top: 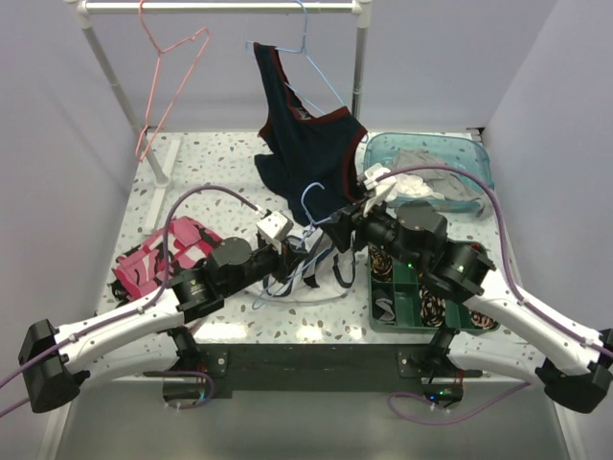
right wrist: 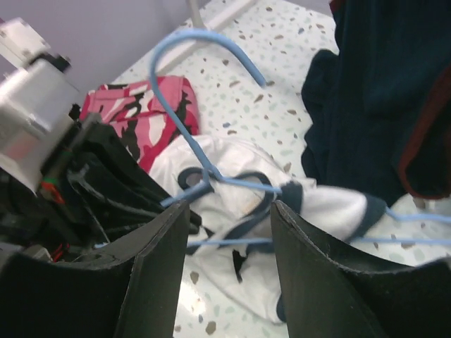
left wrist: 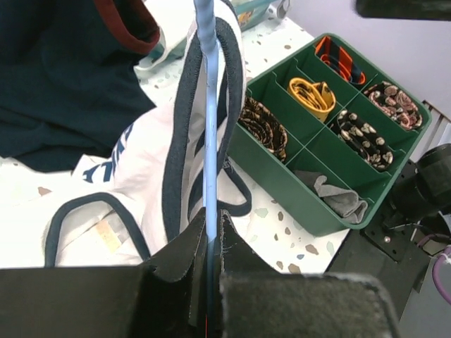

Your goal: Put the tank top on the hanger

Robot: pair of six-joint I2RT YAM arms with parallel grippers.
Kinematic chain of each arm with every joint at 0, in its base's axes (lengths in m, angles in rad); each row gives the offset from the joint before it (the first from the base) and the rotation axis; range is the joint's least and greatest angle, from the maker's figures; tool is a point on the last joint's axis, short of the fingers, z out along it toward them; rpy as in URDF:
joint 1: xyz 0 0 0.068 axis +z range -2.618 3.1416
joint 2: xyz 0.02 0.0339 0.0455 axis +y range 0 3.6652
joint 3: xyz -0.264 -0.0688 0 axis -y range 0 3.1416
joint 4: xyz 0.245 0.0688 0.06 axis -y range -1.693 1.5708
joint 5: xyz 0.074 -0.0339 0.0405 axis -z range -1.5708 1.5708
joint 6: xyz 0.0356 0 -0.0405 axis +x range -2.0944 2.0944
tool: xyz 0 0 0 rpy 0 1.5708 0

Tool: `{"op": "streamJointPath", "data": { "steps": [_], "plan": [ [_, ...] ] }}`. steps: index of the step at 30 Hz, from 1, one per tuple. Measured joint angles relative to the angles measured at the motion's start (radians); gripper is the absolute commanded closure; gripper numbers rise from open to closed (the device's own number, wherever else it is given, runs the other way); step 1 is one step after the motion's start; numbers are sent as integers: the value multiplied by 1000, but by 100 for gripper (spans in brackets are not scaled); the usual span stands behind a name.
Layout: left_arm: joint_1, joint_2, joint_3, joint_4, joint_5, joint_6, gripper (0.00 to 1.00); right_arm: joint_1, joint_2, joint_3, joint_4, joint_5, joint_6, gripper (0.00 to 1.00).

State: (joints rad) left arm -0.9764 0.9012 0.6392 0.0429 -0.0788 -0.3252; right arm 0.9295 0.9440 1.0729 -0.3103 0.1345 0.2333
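The white tank top [left wrist: 144, 165], trimmed in navy, is seen bunched on the speckled tabletop [top: 215, 168] at the centre of the workspace, between the two arms. The light blue wire hanger [right wrist: 168, 95] is pictured lying over and partly threaded into the garment, its hook raised above the cloth and one wire run along a navy-edged opening. The left claw [left wrist: 210, 243] is clamped tight on a straight stretch of that wire, with no gap left between its pads. The right claw [right wrist: 229, 246] is held part open just over the tank top, nothing gripped; the hanger's lower wire and the white cloth are framed between its fingers [right wrist: 155, 271], though contact cannot be told. A dark navy top [top: 306, 134] with red trim is hung on another blue hanger from the rail [top: 220, 7] behind, its hem resting just beside the tank top. A pink camouflage garment [top: 153, 261] is seen to the left, a green compartment tray [left wrist: 310, 220] of rolled ties to the right, a teal bin [top: 474, 158] of clothes behind it, and a pink hanger [top: 177, 57] on the rail.
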Motion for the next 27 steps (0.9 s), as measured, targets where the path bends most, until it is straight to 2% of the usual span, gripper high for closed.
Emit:
{"op": "streamJointPath", "data": {
  "steps": [4,9,18,24,27],
  "plan": [
    [0,43,1,18,13,4,100,0,85,0,100,-36,-27,48],
    [2,93,18,23,32,13,100,2,156,0,144,-45,-50,58],
    [53,109,46,49,100,14,100,13,182,-17,214,10,-66,67],
    [60,118,46,54,128,11,100,13,198,-51,272,60,-82,80],
    [64,118,46,51,130,5,100,13,216,-56,302,82,-95,93]
  ]
}}
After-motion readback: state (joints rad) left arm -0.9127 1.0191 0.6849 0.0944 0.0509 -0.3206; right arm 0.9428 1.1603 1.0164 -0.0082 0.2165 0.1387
